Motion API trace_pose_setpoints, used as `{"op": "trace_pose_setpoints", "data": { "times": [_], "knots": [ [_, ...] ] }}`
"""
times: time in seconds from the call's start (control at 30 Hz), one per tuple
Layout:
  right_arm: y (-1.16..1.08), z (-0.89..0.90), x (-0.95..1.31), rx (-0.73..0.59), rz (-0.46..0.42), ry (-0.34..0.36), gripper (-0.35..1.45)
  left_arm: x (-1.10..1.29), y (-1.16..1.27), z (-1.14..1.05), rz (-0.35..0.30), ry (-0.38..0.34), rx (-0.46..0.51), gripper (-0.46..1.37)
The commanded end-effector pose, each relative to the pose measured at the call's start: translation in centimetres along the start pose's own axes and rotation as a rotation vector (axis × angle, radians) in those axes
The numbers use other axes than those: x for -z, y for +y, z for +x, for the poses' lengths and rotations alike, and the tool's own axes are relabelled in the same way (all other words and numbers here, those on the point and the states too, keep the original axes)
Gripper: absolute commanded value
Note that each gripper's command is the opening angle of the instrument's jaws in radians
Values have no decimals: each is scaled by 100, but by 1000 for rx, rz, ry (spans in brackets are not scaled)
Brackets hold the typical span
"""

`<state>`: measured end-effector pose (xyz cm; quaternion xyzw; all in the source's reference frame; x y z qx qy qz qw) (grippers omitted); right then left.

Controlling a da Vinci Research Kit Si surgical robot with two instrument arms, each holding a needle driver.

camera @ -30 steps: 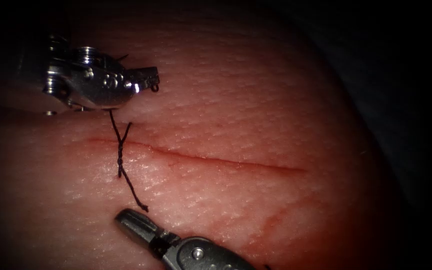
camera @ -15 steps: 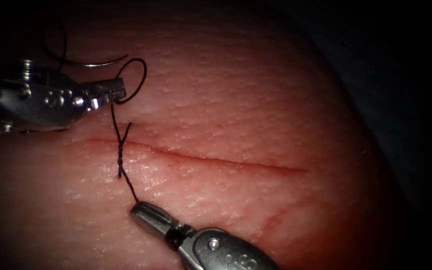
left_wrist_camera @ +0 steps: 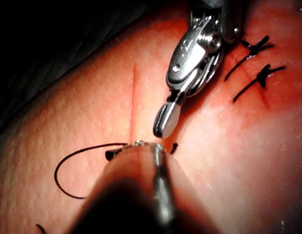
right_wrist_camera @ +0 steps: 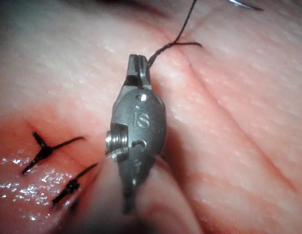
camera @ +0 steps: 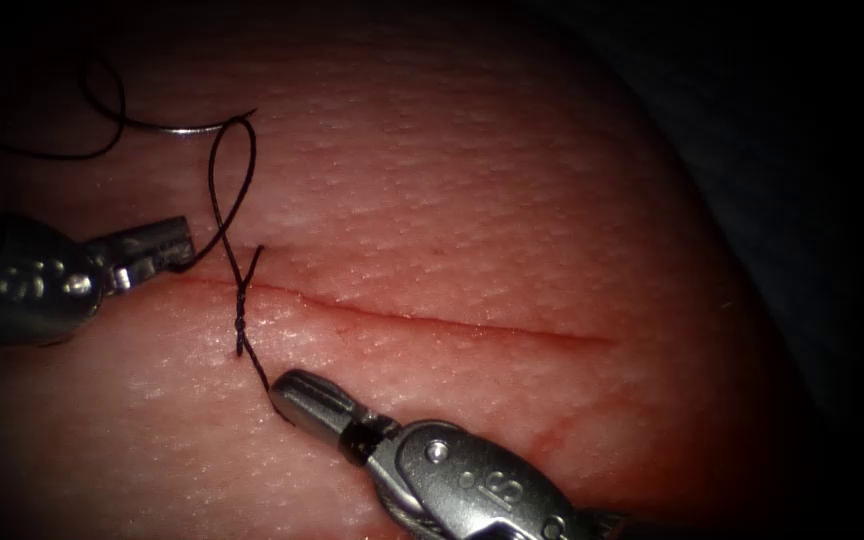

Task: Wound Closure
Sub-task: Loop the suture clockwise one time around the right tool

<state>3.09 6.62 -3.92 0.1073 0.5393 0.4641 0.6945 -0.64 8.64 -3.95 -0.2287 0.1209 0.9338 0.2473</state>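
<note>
Endoscope view: left end effector (camera: 180,243) lower, thread (camera: 237,290) looser.

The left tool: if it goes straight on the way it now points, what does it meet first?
Probably the thread just beyond the left tool, which loops up from the twisted stitch; depth is unclear, so it might pass above.

The needle (camera: 187,127) lies on the tissue (camera: 512,220) toward eleven o'clock, its far end lost in shadow. The left tool (camera: 157,250) is cut off by the edge at nine o'clock (its hold on the thread (camera: 239,300) can't be judged). The right tool (camera: 292,393) runs off at five o'clock.
</note>
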Motion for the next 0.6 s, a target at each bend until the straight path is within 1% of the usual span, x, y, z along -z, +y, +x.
{"op": "trace_pose_setpoints", "data": {
  "times": [0.03,0.27,0.6],
  "knots": [
    [3,1,-1,0,5,-1,-34,-1,1,0,-1,1,0,-35],
    [17,5,-8,0,50,-4,-35,-2,3,1,-2,6,1,-35],
    [16,3,-8,2,53,-3,-35,-6,2,1,-1,11,0,-35]
  ]
}}
